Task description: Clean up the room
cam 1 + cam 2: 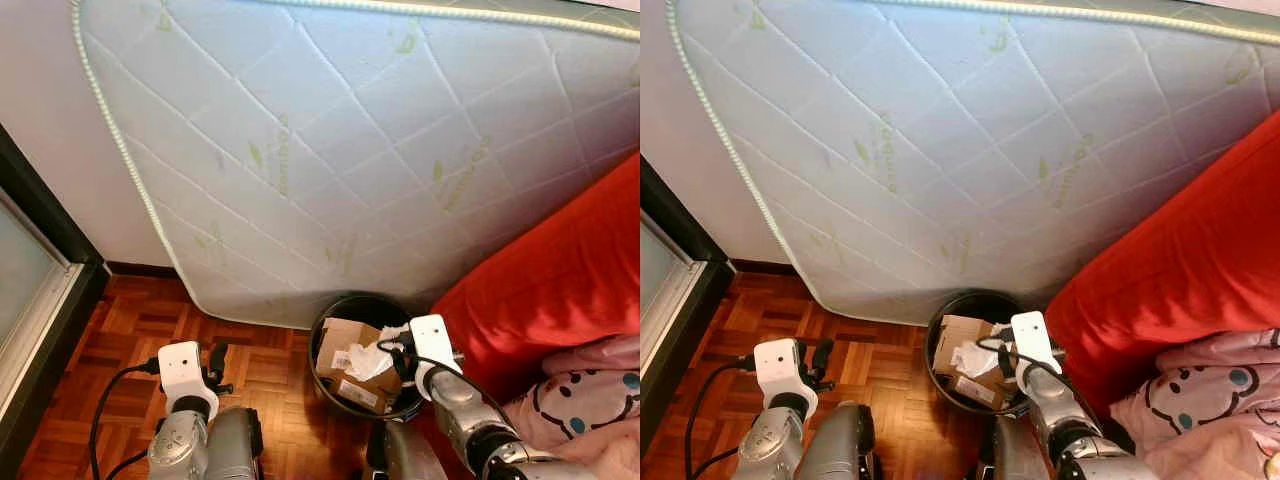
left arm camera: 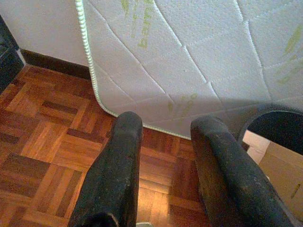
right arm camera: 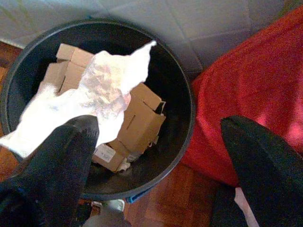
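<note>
Tissue disposal looks like the step in hand: the right gripper (image 3: 156, 156) hangs over the round black plastic waste bin (image 1: 322, 335), its two black fingers spread wide apart, and a crumpled white paper tissue (image 3: 90, 94) sits against the tip of one finger (image 3: 61, 156), above the brown cardboard boxes (image 3: 137, 118) already in the bin. Whether the tissue is falling free or clinging to that finger I cannot tell. To finish well, I would judge the gripper should stay centred over the bin mouth until the paper is clearly off the finger, then lift straight up, clear of the rim and of the red fabric sofa (image 1: 560, 270) just beside it. The bin stands on the parquet floor (image 1: 140, 320) against a quilted white mattress (image 1: 350, 140) leaning on the wall. The left gripper (image 2: 165, 156) hovers over the floor beside the bin, fingers apart with nothing between them
</note>
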Tool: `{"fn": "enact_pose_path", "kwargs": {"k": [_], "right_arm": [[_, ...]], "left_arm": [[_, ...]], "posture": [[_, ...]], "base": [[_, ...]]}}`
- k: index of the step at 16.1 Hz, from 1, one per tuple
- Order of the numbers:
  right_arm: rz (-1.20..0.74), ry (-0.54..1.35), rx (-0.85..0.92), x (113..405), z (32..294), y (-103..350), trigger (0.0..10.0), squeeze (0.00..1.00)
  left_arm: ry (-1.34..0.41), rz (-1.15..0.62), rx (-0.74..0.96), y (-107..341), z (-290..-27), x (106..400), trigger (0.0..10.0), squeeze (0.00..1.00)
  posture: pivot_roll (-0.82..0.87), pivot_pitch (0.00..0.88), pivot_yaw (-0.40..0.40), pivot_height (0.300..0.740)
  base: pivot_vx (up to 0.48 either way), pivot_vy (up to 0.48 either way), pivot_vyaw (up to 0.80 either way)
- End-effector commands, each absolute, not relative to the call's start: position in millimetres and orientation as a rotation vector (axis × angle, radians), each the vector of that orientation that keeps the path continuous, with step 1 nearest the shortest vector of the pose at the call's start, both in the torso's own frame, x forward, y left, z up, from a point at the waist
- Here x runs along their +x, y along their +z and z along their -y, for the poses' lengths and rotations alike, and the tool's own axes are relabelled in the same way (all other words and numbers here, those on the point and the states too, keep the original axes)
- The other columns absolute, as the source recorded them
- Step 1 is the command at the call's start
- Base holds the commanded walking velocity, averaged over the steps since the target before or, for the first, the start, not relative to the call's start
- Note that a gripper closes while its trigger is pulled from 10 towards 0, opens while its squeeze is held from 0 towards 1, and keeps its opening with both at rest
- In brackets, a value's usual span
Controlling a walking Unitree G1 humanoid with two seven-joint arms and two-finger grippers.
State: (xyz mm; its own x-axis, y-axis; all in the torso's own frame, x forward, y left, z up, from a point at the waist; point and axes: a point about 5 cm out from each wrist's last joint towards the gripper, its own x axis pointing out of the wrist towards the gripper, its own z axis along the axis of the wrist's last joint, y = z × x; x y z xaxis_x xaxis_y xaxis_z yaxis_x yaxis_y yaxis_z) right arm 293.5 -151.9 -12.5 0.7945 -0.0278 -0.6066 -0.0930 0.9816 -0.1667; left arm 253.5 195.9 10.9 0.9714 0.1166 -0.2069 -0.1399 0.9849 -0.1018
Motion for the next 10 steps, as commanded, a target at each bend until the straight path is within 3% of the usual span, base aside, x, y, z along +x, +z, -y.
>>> {"fn": "enact_pose_path", "kwargs": {"k": [1, 5, 6, 10], "right_arm": [[-0.714, 0.012, -0.169, 284, 158, -22, 10.0, 1.0], [-0.763, -0.042, -0.127, 277, 165, -28, 10.0, 1.0], [-0.778, -0.015, -0.121, 273, 162, -31, 10.0, 0.0], [-0.809, 0.012, -0.109, 264, 157, -39, 10.0, 0.0]], "left_arm": [[0.136, -0.224, -0.121, 7, -195, 248, 10.0, 0.0], [0.134, -0.224, -0.121, 7, -195, 248, 10.0, 0.0], [0.135, -0.225, -0.121, 7, -195, 248, 10.0, 0.0], [0.129, -0.229, -0.123, 6, -195, 248, 10.0, 0.0]], "posture": [[0.12, 0.177, -0.114, 0.625], [0.12, 0.18, -0.115, 0.625], [0.12, 0.181, -0.115, 0.625], [0.12, 0.183, -0.111, 0.625]], "base": [[0.0, 0.0, 0.0], [0.0, 0.0, 0.0], [0.0, 0.0, 0.0], [0.0, 0.0, 0.0]]}}
